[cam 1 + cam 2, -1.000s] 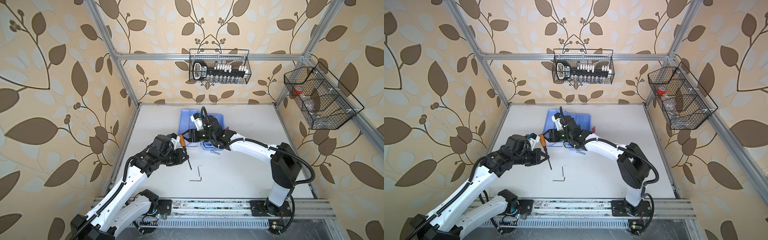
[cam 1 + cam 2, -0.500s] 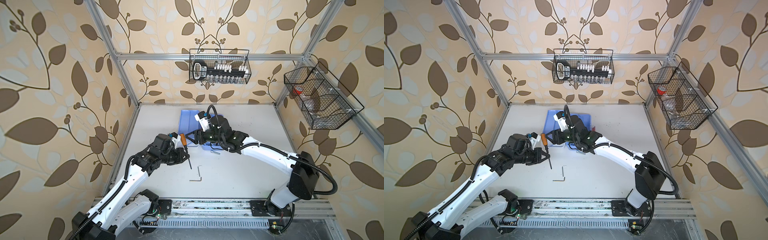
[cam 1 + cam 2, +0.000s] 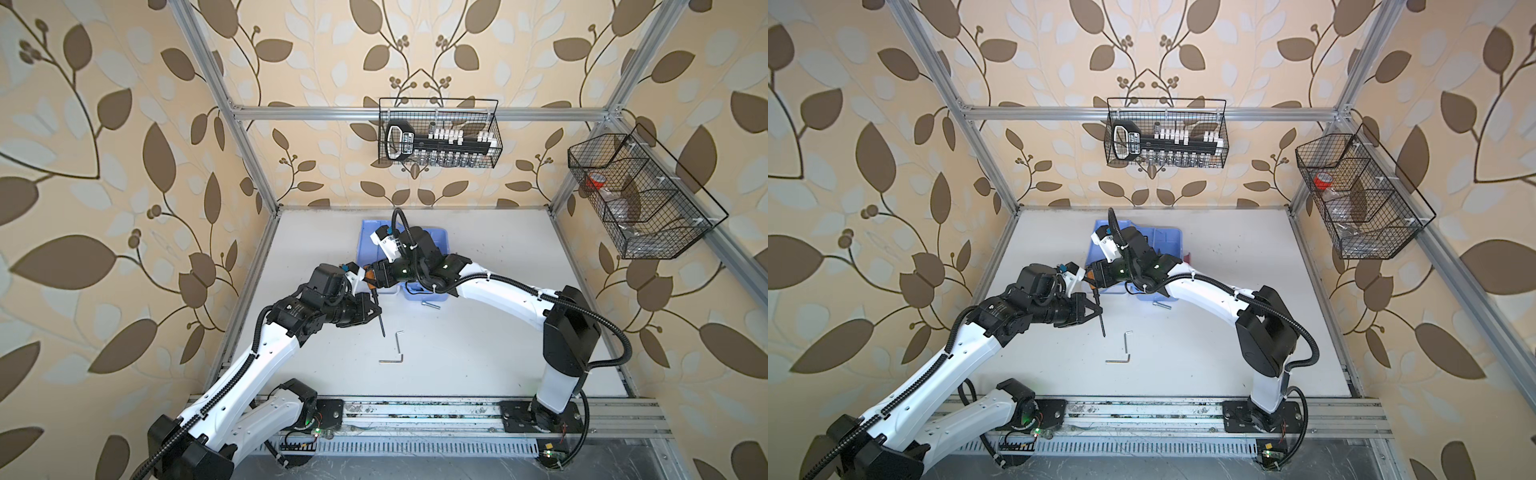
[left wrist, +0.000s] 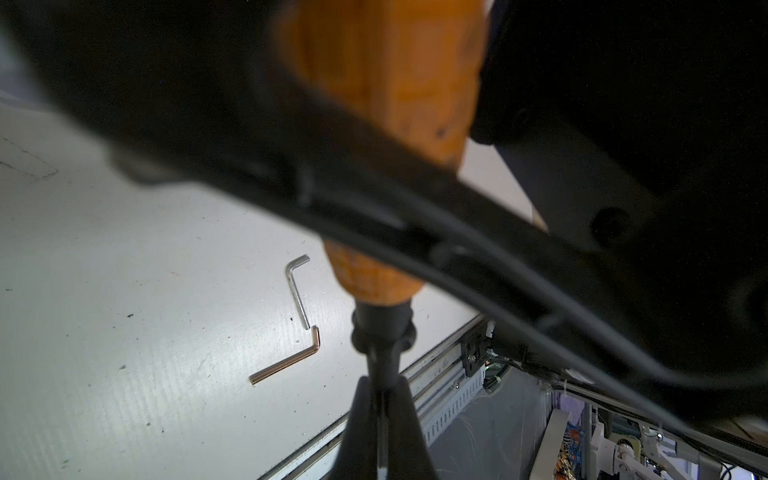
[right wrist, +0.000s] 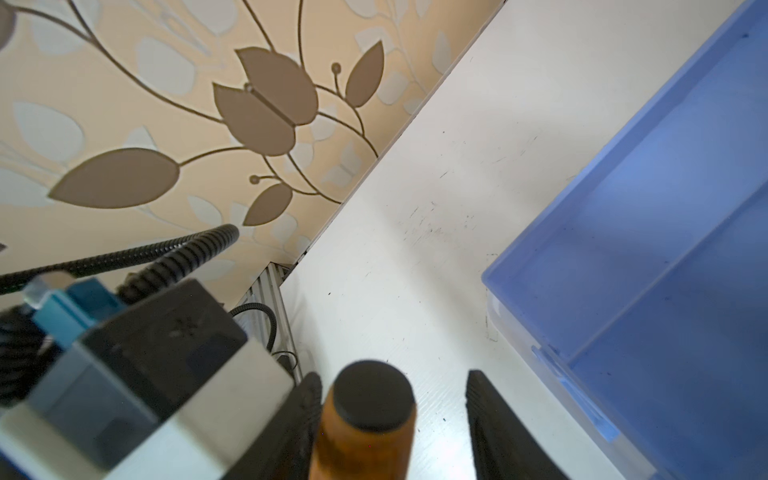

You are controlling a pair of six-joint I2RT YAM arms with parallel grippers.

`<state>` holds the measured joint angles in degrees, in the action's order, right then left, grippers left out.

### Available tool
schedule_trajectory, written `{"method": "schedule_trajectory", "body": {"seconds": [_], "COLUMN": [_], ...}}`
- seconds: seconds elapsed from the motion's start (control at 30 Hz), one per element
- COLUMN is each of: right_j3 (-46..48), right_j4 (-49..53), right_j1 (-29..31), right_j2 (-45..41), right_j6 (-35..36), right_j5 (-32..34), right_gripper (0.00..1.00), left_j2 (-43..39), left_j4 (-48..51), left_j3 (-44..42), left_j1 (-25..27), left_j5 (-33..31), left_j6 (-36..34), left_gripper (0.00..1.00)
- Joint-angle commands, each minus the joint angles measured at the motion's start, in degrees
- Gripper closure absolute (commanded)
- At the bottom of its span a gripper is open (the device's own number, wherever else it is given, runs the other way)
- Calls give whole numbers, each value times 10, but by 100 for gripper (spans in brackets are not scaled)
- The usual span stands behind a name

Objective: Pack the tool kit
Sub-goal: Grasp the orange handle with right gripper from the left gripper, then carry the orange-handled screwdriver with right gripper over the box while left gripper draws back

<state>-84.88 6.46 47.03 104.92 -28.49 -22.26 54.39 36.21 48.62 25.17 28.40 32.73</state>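
- While my left gripper [image 3: 372, 308] is clamped on the black shaft of the screwdriver [image 3: 380, 323], I should hold it steady. The tool hangs off the table [image 3: 498, 340], just beside the case's front-left corner, with its orange handle toward the case and its tip pointing away.
- Because this looks like a hand-over, I judge that the left grip must not loosen until the other side has a firm hold. Otherwise the tool would probably drop and roll.
- My right gripper [image 5: 395, 399] stands spread around the handle. One finger is close against it and the other is well clear, so nothing is grasped there yet.
- Before I close, I would centre the handle between the fingers. An uneven squeeze would likely push the shaft sideways in the left grip.
- I would take the handle near its middle, not at the black end cap, where the round end could slip out.
- The two hex keys [image 3: 398, 349] lie on the table in front of the case, and the bolt [image 3: 430, 305] lies just beside its front edge. I would keep the tip clear of them.
- The case [image 3: 439, 246] lies open, and the compartments I can see are bare. Once the right hold is sure, the carry into it should be short.
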Motion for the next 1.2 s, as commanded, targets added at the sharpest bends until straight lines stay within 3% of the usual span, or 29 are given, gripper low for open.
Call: {"method": "schedule_trajectory", "body": {"seconds": [0.0,0.13,0.27,0.3,0.37,0.43,0.6,0.83,1.0,1.17], "right_j3": [-24,-21,-16,-15,-17,-21,-38,-66,-96,-130], "right_j4": [0,1,-5,-5,0,6,38,87,52,-9], "right_j1": [2,-5,-10,-12,-16,-24,-63,-152,-194,-190], "right_j2": [13,11,8,8,8,9,3,-4,43,108], "right_j6": [2,-4,-17,-20,-26,-30,-25,9,-14,-37], "right_j5": [-31,-32,-38,-37,-26,-10,36,207,224,239], "right_gripper": [54,73,83,86,94,99,100,100,100,100], "left_j2": [3,0,3,3,3,1,-15,-62,-68,-55], "left_j4": [-7,-3,11,16,14,12,25,40,44,51], "left_j3": [30,31,41,45,57,73,101,85,70,77], "left_j1": [3,3,2,2,2,2,2,1,1,1], "left_j5": [21,5,-26,-45,-58,-65,-112,-203,-221,-217], "left_j6": [-22,-22,-13,-9,-7,-5,-11,-17,-22,-28], "left_gripper": [100,100,100,88,29,1,1,1,1,1]}}
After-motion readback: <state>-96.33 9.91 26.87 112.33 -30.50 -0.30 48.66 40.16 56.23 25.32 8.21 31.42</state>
